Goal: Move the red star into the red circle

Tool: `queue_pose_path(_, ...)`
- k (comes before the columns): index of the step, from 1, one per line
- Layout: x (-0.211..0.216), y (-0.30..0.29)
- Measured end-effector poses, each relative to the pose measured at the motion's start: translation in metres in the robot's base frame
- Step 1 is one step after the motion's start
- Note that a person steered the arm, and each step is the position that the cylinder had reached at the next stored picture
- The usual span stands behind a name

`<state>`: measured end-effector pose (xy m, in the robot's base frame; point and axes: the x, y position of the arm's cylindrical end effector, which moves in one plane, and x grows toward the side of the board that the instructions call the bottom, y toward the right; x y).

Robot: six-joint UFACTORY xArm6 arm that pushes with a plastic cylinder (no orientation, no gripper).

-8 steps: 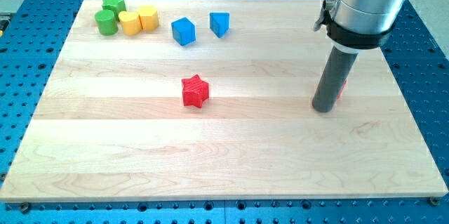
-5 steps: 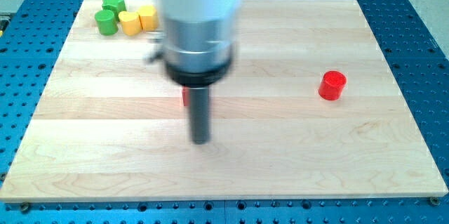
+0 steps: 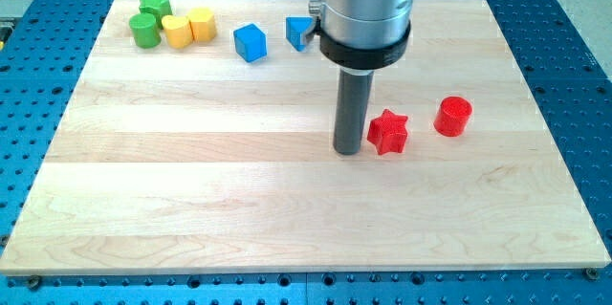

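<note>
The red star [image 3: 388, 131] lies right of the board's middle. The red circle [image 3: 453, 116], a short red cylinder, stands a little to the star's right and slightly higher in the view, with a small gap between them. My tip [image 3: 348, 151] rests on the board just left of the star, close to it or touching it. The rod rises from there into the large silver arm body [image 3: 368, 4].
At the top left stand a green star [image 3: 154, 5], a green cylinder [image 3: 144, 30], a yellow heart-like block [image 3: 176, 31] and a yellow block [image 3: 202, 24]. A blue cube [image 3: 250, 42] and a blue block [image 3: 299, 31] partly behind the arm sit at top middle.
The red star has slid from the board's middle to the right, ending near the red circle. My tip swung from the right side to the star's left, then followed it right.
</note>
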<state>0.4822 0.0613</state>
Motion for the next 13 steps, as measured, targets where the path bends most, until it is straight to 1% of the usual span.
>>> queue_pose_path(1,-0.009,0.042)
queue_pose_path(2,-0.013,0.055)
queue_pose_path(3,-0.002,0.055)
queue_pose_path(4,-0.018,0.069)
queue_pose_path(5,-0.031,0.062)
queue_pose_path(6,-0.069,0.022)
queue_pose_path(7,-0.096,-0.102)
queue_pose_path(11,-0.096,-0.144)
queue_pose_path(12,-0.101,-0.177)
queue_pose_path(13,-0.144,-0.206)
